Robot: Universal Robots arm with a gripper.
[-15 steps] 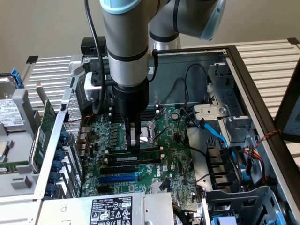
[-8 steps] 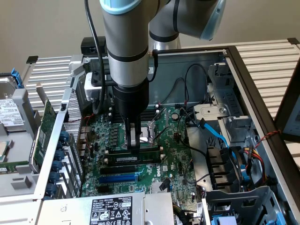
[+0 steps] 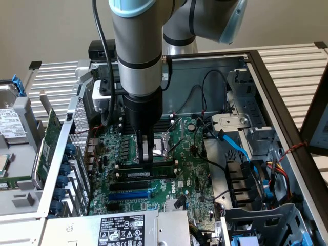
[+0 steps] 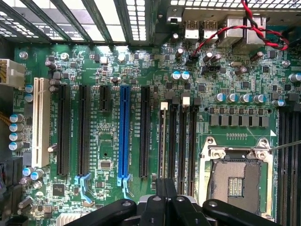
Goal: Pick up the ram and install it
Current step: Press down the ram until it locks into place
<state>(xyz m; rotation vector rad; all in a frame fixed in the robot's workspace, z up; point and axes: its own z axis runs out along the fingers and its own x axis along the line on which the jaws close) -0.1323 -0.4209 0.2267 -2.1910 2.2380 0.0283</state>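
The ram (image 3: 154, 165) stands on edge in a memory slot near the middle of the green motherboard (image 3: 192, 169), a long dark strip running across the board just behind a black expansion slot and a blue slot (image 3: 130, 195). The gripper (image 3: 145, 160) comes straight down on it from above, its dark fingers (image 3: 148, 165) pressed together on the stick's top edge. In the wrist view the same fingers (image 4: 165, 197) meet over the thin edge of the ram (image 4: 162, 141), which sits in the first of a row of black slots with white clips. Beside those slots lies the open processor socket (image 4: 237, 176) in its metal frame. The board sits inside an open computer case (image 3: 266, 77), with loose black cables (image 3: 212, 84) at the back and a blue cable (image 3: 236, 146) on the exterior view's right. A hard drive (image 3: 13, 115) rests on the slatted table at the exterior view's left.
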